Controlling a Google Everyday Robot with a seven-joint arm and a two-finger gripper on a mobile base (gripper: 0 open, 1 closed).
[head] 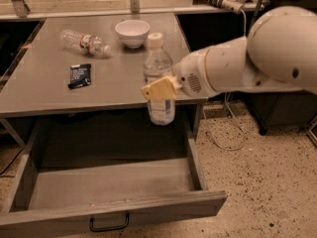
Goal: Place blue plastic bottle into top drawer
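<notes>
The blue plastic bottle [158, 78] is upright, clear, with a white cap and a pale label. My gripper [159, 89] is shut on its middle and holds it in the air past the table's front edge, above the right part of the open top drawer [114, 185]. The drawer is wide, grey and pulled out below the table, with a black handle [108, 224] on its front. The yellow finger pad [157, 89] covers part of the label.
On the grey table [49, 90] lie a clear bottle with a red-marked label [85, 42], a white bowl [132, 32] and a dark packet [79, 76]. My white arm [257, 58] reaches in from the right. Speckled floor and a cable are at the right.
</notes>
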